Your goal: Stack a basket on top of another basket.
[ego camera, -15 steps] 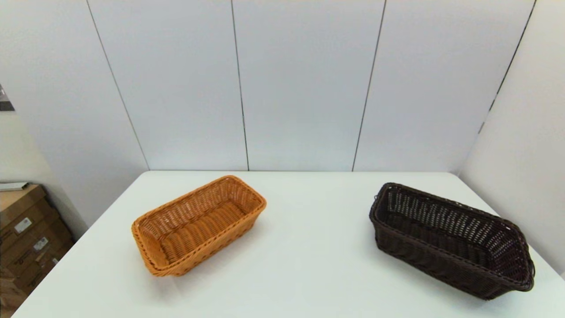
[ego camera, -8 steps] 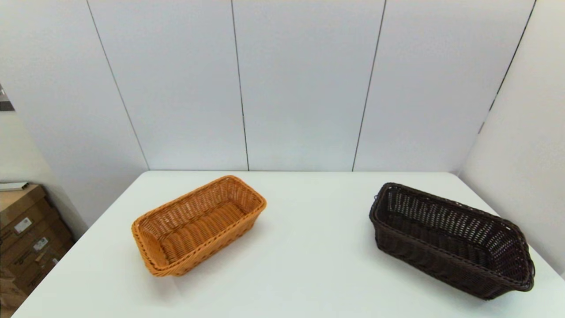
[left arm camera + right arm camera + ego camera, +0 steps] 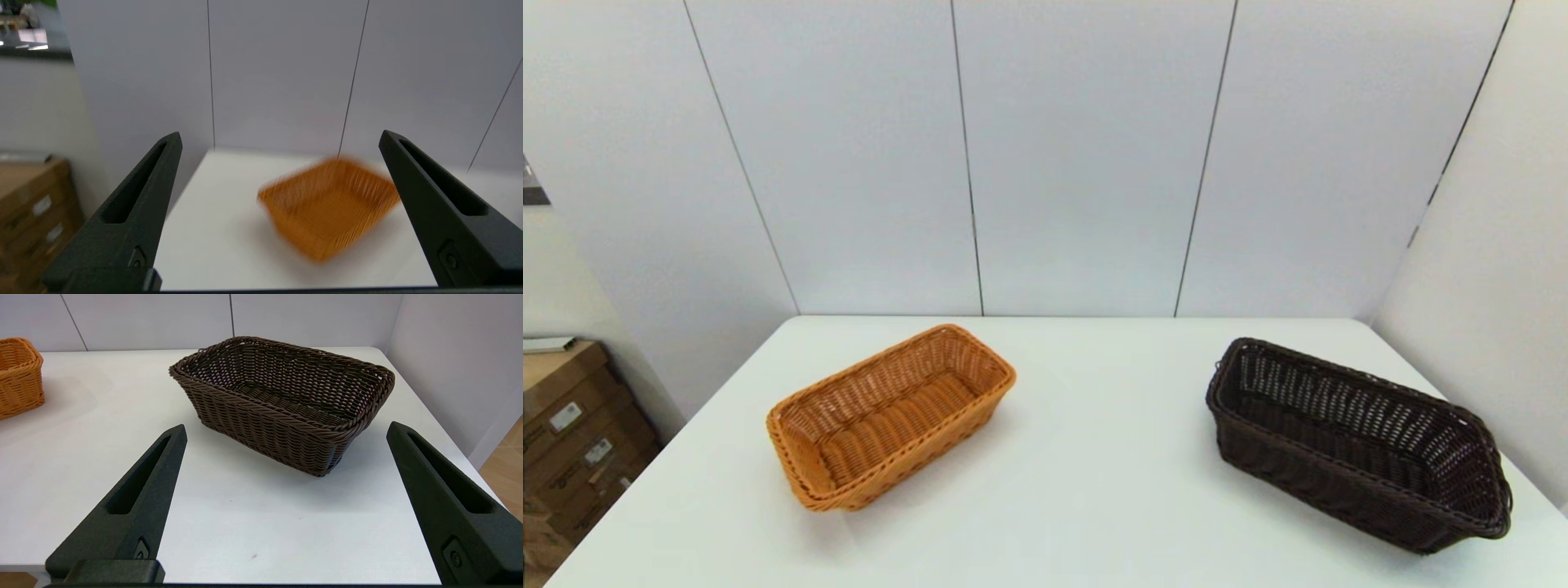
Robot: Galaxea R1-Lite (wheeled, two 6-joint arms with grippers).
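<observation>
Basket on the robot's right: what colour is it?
Dark brown basket, almost black woven wicker; clearest in the right wrist view.

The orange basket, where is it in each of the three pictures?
Head view: the orange basket sits left of middle on the white table.
Left wrist view: it shows blurred between the open left gripper fingers.
Right wrist view: only one end peeks in at the left edge, beyond the open right gripper.
Shared landmark: the white table's far edge against the grey wall panels.

We see bare table point(image 3: 1094, 474) between the orange basket point(image 3: 890, 416) and the dark basket point(image 3: 1356, 445), which stand well apart.
</observation>
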